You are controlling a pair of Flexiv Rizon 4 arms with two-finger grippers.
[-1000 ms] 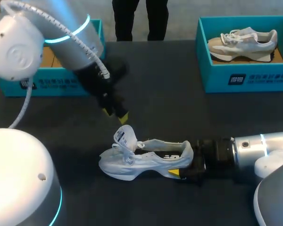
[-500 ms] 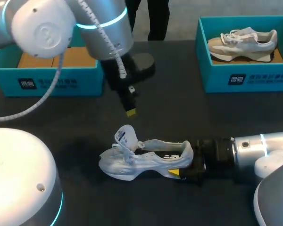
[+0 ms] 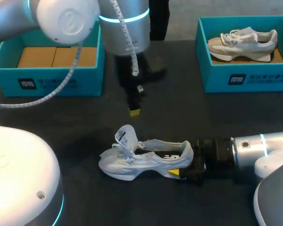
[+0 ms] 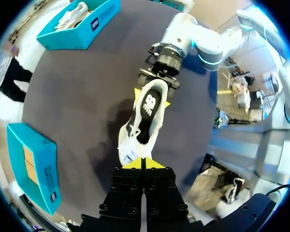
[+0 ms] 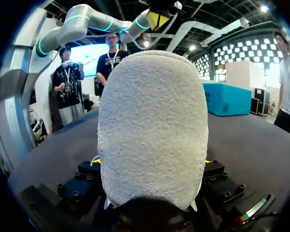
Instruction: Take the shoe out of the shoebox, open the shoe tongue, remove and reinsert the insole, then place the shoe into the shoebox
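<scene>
Closest to me, my right arm [image 3: 254,151] lies low along the desk [image 3: 188,117], and its jaws are clamped on the heel of the white shoe [image 3: 146,160], one yellow tip on each side. In my right wrist view the heel fills the space between the fingers. Neither the arm nor the shoe has shifted over the last second; the shoe rests on its sole, out of any box, toe pointing toward my left. Its tongue [image 3: 125,134] stands pulled up and forward, just as it did a second ago, and from my left wrist view the dark insole [image 4: 148,102] shows down in the open mouth, not yet taken out. What has changed is my left arm [image 3: 125,33]. A second ago its jaws hung just beside the tongue, and now they have shifted a little to the right, pressed together with nothing in them. I judge the tongue step done and this shift a repositioning before I reach in for the insole. Farther off, the empty shoebox [image 3: 47,85] waits at the far left, and a second box [image 3: 245,77] at the far right holds another shoe [image 3: 243,42].
</scene>
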